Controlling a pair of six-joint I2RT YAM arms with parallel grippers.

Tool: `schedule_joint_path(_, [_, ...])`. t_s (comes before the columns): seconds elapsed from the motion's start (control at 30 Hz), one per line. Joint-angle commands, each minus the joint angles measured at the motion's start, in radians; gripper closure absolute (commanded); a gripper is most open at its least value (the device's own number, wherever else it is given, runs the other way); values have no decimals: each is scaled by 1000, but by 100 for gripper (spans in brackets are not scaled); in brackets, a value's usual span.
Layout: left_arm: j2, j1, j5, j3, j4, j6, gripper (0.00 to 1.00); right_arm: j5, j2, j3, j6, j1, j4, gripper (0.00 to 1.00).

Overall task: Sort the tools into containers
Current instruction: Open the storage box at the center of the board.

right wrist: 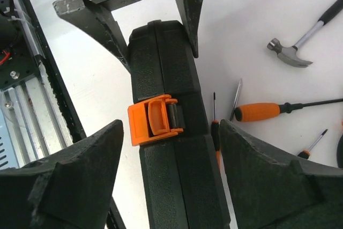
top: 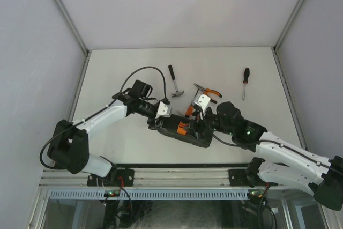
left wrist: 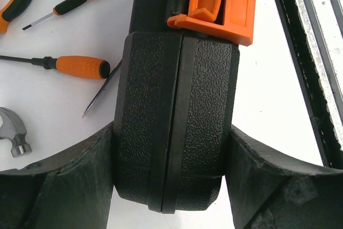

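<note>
Crowding the tool case (right wrist: 166,79), left jaws clamped on it, right jaws spread astride: screwdrivers (right wrist: 262,111), hammer (right wrist: 289,54).

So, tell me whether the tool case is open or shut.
Shut: the tool case halves meet along one seam; orange latch fastening, cannot tell.

A white surface (top: 118,73) carries scattered hand tools. A claw hammer (top: 174,81) lies toward the far edge, near the middle, with its head at the nearer end. Orange-handled pliers (top: 213,93) lie near it on the right. A long black-handled screwdriver (top: 246,76) lies well apart, toward the far right corner. Closer to the near edge, a closed black tool case (top: 179,130) with an orange latch (left wrist: 214,4) stands seam upward. Slim orange-and-black screwdrivers (left wrist: 80,67) lie just beside it.
</note>
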Motion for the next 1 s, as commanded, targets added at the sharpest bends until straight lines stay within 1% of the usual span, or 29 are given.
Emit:
schedule_joint_path(0.0, [24,-6,-73,29,-11,-3,100,37,-49,-23,-41,42,100,25])
schedule_joint_path(0.07, [24,-6,-71,30,-11,-4,100,103,-58,-45,-109,93,134,23])
schedule_joint_path(0.13, [23,-5,-71,30,-10,-4,100,128,-73,-88,-202,143,186,21])
schedule_joint_path(0.5, [19,-6,-74,29,-9,1,100,179,-65,-194,-608,242,307,11])
schedule_joint_path(0.87, [18,-5,-77,31,-11,1,100,233,13,-195,-825,281,278,10])
schedule_joint_path(0.97, [20,-5,-77,32,-11,1,100,235,26,-194,-852,293,265,10])
